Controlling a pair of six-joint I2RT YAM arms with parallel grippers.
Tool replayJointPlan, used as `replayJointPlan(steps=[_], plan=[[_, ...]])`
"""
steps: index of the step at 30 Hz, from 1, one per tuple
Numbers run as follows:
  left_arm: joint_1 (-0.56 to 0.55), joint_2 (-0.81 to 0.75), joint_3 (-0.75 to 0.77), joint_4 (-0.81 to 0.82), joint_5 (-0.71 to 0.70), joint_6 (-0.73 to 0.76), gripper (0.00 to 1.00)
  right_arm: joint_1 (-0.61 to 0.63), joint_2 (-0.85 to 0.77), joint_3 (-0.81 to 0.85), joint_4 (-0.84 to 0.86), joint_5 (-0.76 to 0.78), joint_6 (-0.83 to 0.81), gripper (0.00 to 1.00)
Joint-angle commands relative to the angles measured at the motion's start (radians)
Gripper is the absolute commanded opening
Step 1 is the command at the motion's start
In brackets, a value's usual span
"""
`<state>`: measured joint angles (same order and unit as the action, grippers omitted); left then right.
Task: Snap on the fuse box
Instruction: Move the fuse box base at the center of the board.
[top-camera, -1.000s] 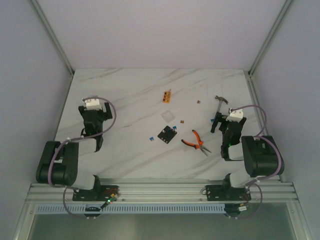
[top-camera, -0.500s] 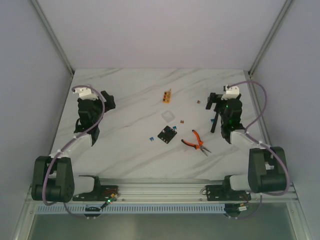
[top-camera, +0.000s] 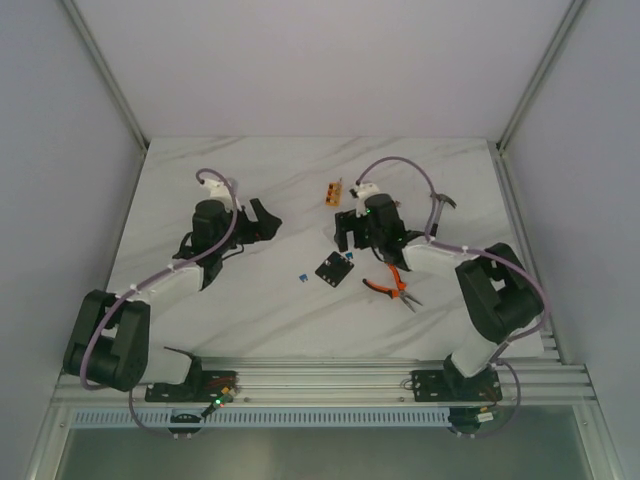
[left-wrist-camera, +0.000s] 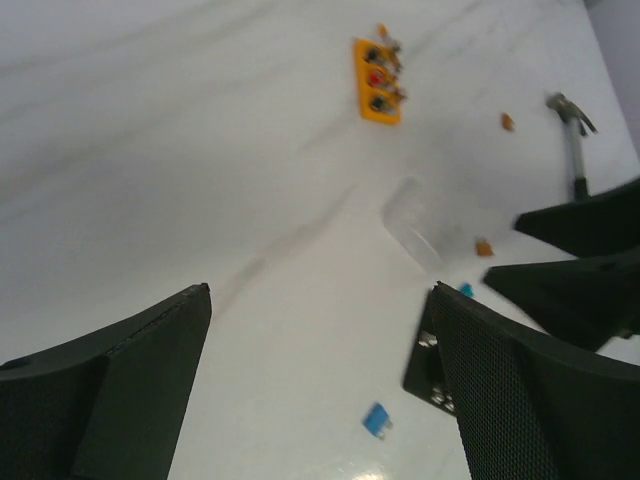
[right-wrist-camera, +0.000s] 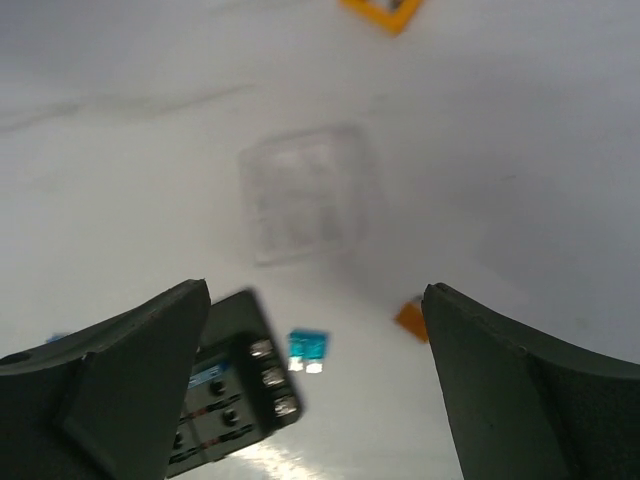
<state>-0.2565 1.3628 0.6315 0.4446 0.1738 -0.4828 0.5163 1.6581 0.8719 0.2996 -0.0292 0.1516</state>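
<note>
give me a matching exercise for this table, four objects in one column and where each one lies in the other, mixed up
Things:
1. black square plastic fuse box
2. clear plastic cover
3. small orange plastic block
4. orange-handled metal pliers

Places:
a. farthest back of the four on the white marble table
b. nearest its front edge
c. a loose blue fuse lies just to its left
d. between items 1 and 3

Pairs: 1-c, 2-d, 3-a, 4-b
</note>
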Motion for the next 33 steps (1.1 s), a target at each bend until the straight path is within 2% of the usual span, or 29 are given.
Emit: replayJointPlan(steps=[1, 13, 14, 22, 28, 33], plan=[[-0.059, 0.000, -0.006, -0.023, 0.065, -0.048, 1.00, 0.076, 0.031, 0.065, -0.086, 0.006, 0.035, 0.93], [-0.127, -0.078, -0.095, -0.052, 0.050, -0.076, 1.00, 0.173, 0.113, 0.085, -0.108, 0.034, 0.053, 0.69], [-0.130, -0.084, -0.098, -0.061, 0.046, -0.074, 1.00, 0.177, 0.114, 0.082, -0.107, 0.032, 0.046, 0.63], [-0.135, -0.111, -0.125, -0.102, 0.054, -0.084, 1.00, 0.204, 0.120, 0.035, -0.097, -0.035, -0.024, 0.39], [-0.141, -0.143, -0.156, -0.116, 0.046, -0.093, 1.00, 0.237, 0.077, -0.019, -0.111, -0.124, -0.112, 0.34], [-0.143, -0.163, -0.178, -0.122, 0.042, -0.107, 1.00, 0.268, 0.044, -0.045, -0.154, -0.144, -0.164, 0.34]])
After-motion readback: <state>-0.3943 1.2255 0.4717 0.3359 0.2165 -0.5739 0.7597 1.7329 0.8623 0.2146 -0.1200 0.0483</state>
